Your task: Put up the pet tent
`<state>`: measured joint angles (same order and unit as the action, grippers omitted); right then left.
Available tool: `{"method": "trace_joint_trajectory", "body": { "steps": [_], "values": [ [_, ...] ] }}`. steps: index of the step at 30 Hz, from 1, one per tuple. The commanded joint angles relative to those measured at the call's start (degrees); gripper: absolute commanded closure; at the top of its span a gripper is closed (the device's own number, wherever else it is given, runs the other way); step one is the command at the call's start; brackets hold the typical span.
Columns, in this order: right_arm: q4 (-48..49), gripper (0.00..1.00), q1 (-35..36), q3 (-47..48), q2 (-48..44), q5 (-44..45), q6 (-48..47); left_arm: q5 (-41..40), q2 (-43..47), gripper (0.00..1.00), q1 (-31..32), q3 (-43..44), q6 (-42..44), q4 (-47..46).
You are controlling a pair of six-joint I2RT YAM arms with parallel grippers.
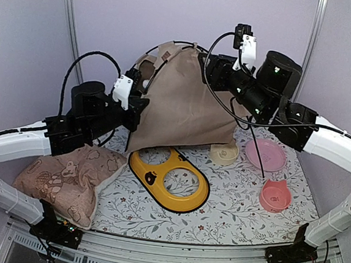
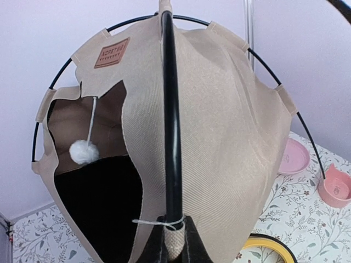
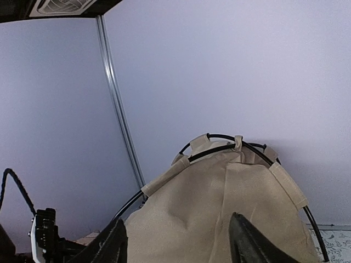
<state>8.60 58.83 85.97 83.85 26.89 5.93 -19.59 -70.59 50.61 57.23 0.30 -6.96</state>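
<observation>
The left end effector [image 2: 174, 247] is pinched on the tent's [image 1: 184, 101] black pole [image 2: 171, 120], at the tent's left edge. The right end effector [image 3: 178, 241] is at the tent's upper right edge, its fingers [image 3: 249, 246] spread, with tan fabric showing between them. The tent is held tilted off the surface [image 1: 230, 204], and a yellow tray [image 1: 137, 165] lies just in front of it.

A flower-print table [image 1: 229, 216] has a tent [image 1: 184, 107] held above it at the back; a yellow tray [image 1: 137, 164] before it; a cushion [image 1: 66, 180] left; cream bowl [image 1: 224, 153], pink plate [image 1: 265, 155], pink bowl [image 1: 275, 195] right.
</observation>
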Motion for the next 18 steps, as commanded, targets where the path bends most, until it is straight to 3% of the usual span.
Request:
{"method": "trace_joint_trajectory", "body": {
  "steps": [1,7,14,18],
  "values": [
    [-4.0,0.28,0.0,-4.5,-7.0,-4.2,-3.6,10.1,4.8,1.0,-4.0,-0.4,6.2,-7.0],
    [-13.6,0.12,-1.4,-14.3,-19.6,-7.1,-4.3,21.4,7.1,1.0,-12.4,0.4,6.6,-6.0],
    [-20.9,0.04,-5.4,-26.2,-33.7,-10.5,2.9,36.6,4.6,1.0,-21.8,4.2,8.0,-1.9],
    [-26.4,0.04,-6.1,-27.6,-35.0,-15.0,7.4,44.3,3.2,1.0,-26.4,5.6,7.4,-1.7]
  ]
}}
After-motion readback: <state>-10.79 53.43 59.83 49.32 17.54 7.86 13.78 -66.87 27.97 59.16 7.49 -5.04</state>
